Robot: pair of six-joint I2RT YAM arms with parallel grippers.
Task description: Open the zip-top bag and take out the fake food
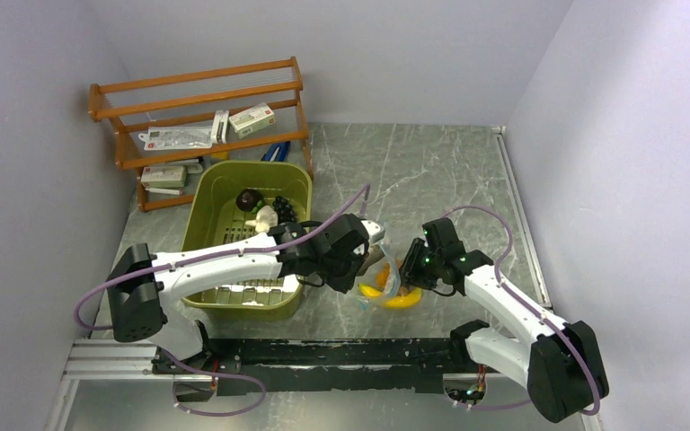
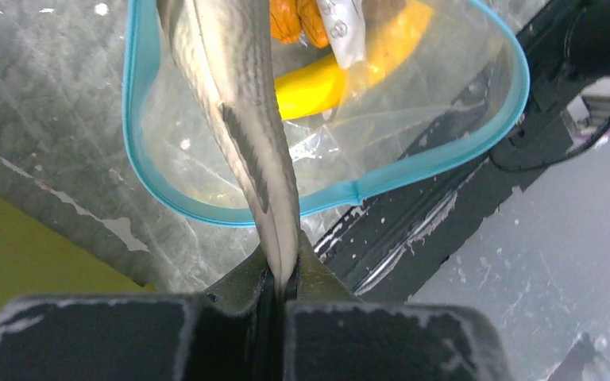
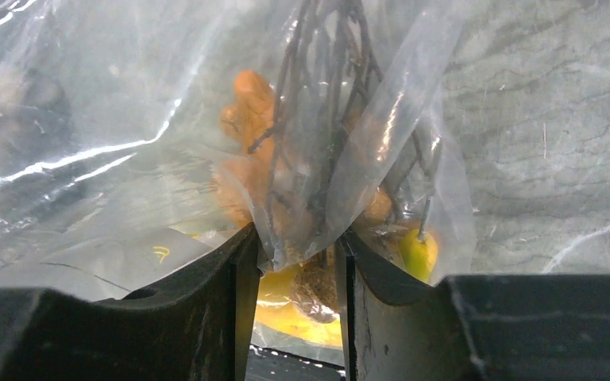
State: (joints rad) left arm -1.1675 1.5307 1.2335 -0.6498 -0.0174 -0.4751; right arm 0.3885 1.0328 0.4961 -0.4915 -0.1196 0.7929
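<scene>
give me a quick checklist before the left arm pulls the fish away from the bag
1. Left jaws shut on the fish: ok, they pinch its thin end.
2. Right jaws holding the zip-top bag: ok, a fold of plastic sits between them.
3. Bag mouth open: ok, the teal strip forms a wide loop.
4. Fish clear of the mouth: cannot tell, its far end runs out of the left wrist view.
5. Banana and orange bits out of the bag: not ok, both lie inside.
6. Room in the green bin: ok, its near part is bare.
</scene>
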